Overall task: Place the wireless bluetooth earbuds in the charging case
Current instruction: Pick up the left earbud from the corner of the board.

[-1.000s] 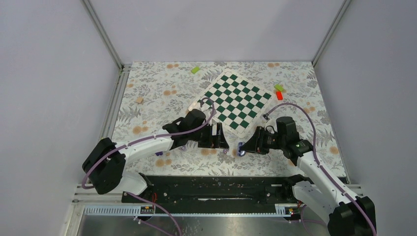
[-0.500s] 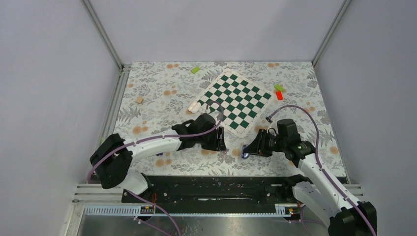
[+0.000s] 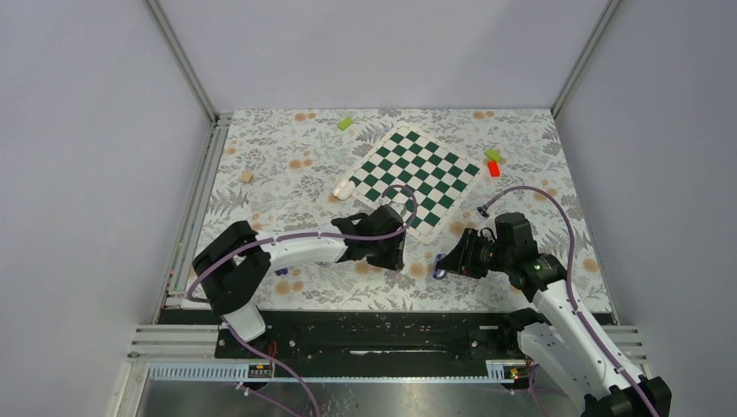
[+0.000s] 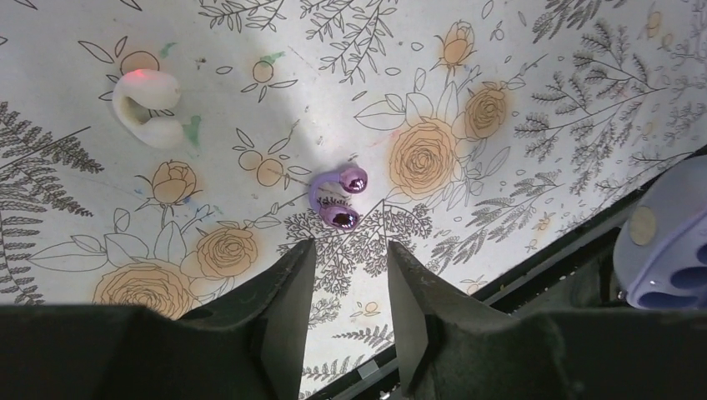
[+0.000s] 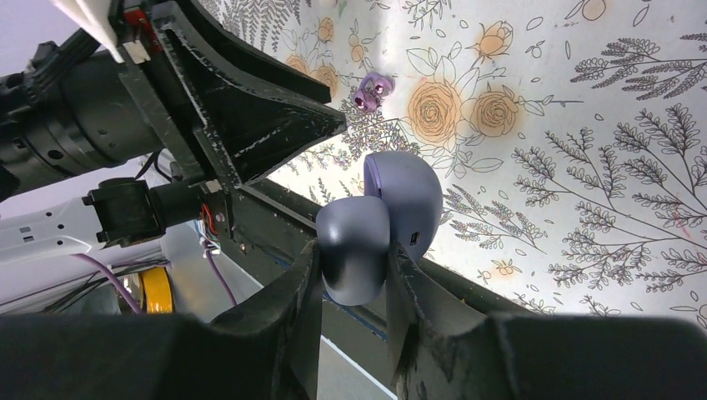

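Observation:
My right gripper is shut on an open lavender earbud case and holds it above the mat's near edge. The case also shows at the right edge of the left wrist view. My left gripper is open and empty, just short of a glossy purple clip earbud on the mat; this earbud also shows in the right wrist view. A white C-shaped earbud lies further off on the mat. A white oval charging case lies at the chessboard's left edge, away from both grippers.
A green-and-white chessboard lies tilted at mid-table. A green block sits at the back, green and red blocks at the right, a tan cube at the left. The black base rail runs along the near edge.
My left gripper has moved down over the mat's near part, toward the purple earbud. My right gripper has drawn a little to the right with the lavender case still in it.

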{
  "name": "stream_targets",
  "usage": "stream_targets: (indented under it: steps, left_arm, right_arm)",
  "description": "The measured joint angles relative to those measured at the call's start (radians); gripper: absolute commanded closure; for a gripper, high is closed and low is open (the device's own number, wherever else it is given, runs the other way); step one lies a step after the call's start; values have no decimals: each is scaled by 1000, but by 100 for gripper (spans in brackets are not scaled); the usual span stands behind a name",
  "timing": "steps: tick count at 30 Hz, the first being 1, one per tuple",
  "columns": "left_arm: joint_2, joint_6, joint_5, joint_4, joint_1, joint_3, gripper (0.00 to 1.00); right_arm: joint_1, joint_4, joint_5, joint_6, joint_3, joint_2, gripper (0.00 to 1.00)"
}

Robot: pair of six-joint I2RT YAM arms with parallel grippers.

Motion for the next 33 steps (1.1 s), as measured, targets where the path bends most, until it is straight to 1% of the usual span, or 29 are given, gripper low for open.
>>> stream_targets:
  steps: [7, 12, 20, 30, 32, 33]
  left_arm:
    - [55, 4, -24, -12, -7, 40, 66]
    - [99, 9, -56, -29, -19, 92, 72]
    - [134, 8, -100, -79, -28, 128, 72]
    - [160, 8, -106, -107, -35, 135, 73]
    - [162, 8, -106, -110, -35, 137, 81]
    - [162, 8, -106, -111, -35, 138, 82]
  right_arm:
    - [0, -2, 0, 0, 0, -2, 100]
    - [0, -4, 0, 0, 0, -2, 100]
    - [0, -5, 0, -7, 3, 9, 100]
    - [0, -15, -1, -17, 22, 27, 100]
    - [0, -15, -1, -19, 23, 27, 100]
    - [0, -16, -1, -20, 23, 27, 100]
